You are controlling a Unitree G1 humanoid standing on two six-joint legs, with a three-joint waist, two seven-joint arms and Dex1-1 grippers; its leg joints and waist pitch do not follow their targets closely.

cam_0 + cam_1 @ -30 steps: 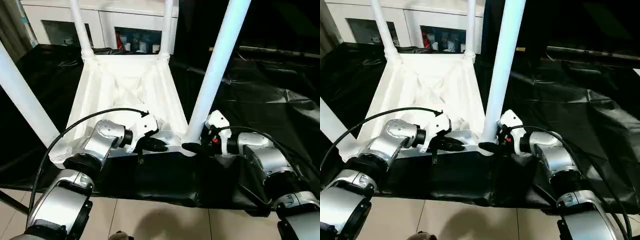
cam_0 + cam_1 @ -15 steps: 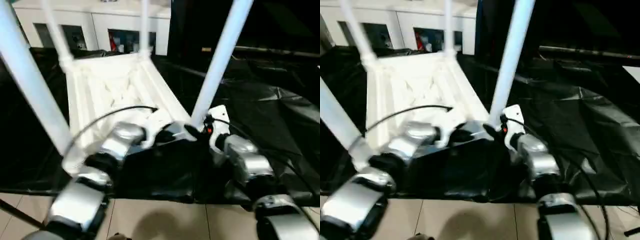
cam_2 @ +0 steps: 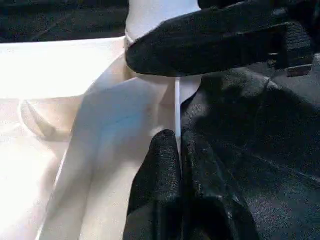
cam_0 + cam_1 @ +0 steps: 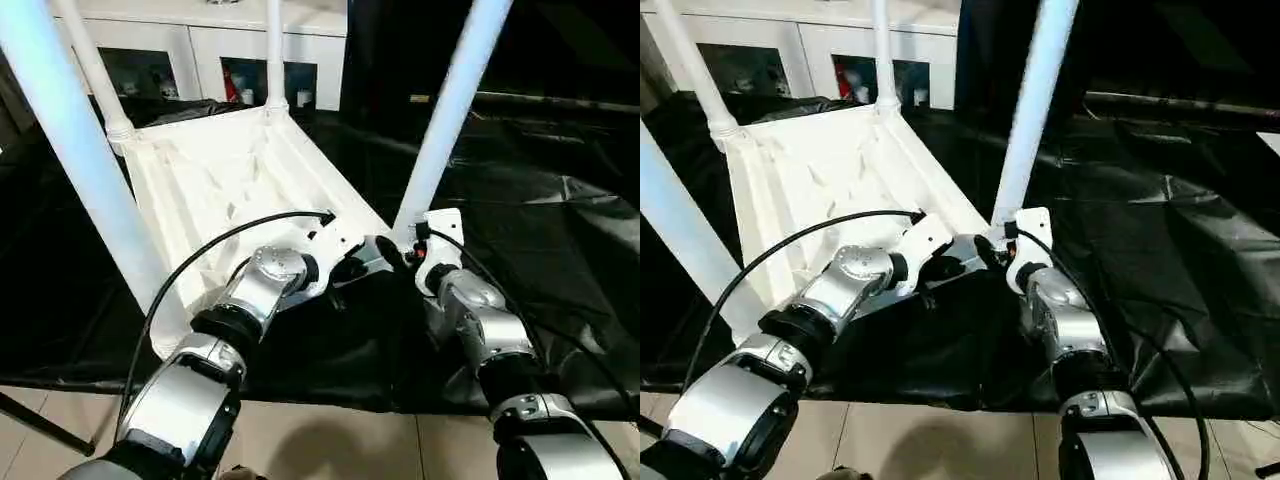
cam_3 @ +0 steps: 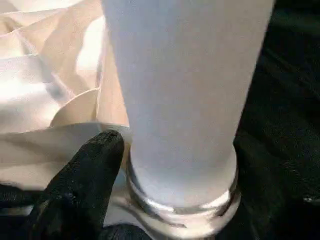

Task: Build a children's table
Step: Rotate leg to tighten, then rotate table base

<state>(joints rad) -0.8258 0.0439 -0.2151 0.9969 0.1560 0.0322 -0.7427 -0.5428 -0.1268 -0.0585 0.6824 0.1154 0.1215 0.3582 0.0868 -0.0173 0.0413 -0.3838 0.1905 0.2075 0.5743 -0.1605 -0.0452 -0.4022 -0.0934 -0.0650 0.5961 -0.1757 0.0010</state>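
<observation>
Four legs up, children's table (image 4: 225, 175) upside down on the black sheet (image 4: 560, 230), left end effector (image 3: 179, 150) clenched on the near rim, right end effector (image 5: 107, 170) grasping the near-right leg (image 4: 447, 120) at its socket — next, probably flipping upright.

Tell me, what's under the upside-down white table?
A black plastic sheet lies under the tabletop and spreads out around it. Whatever is beneath the sheet is covered, so I can't tell.
</observation>
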